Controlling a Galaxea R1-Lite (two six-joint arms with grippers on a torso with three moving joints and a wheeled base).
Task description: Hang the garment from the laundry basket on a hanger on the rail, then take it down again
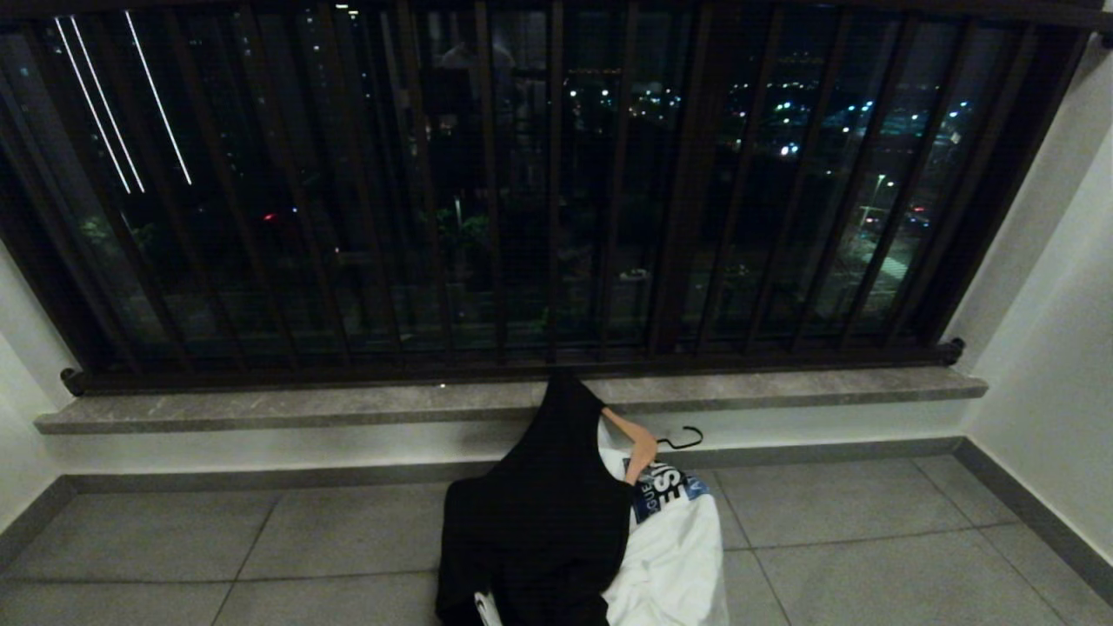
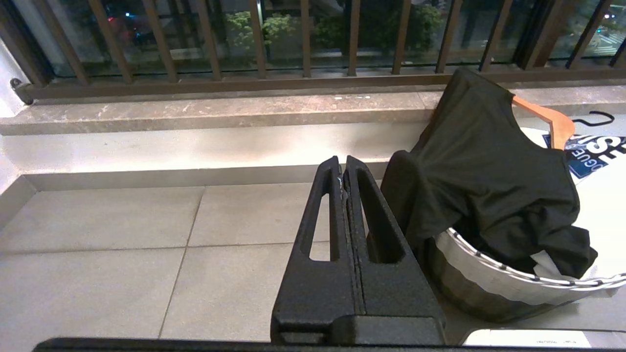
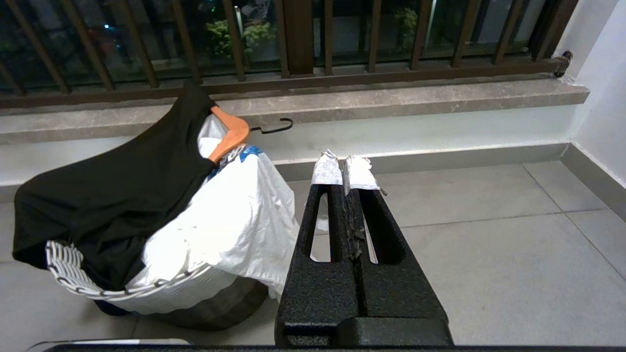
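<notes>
Garment (image 1: 539, 513) heaped in laundry basket (image 3: 63, 274), hanger (image 3: 230, 134) inside

The left hand (image 2: 345, 168) is seen with its fingers pressed together, held above the tiled floor (image 2: 122, 234). Just beside it stands the laundry basket (image 2: 489, 278), over which a black garment (image 2: 484, 171) is draped, an orange hanger (image 2: 550, 120) protruding beyond.

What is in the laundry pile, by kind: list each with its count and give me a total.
Black garment: 1
White garment: 1
Wooden hanger: 1
Laundry basket: 1
Total: 4
</notes>
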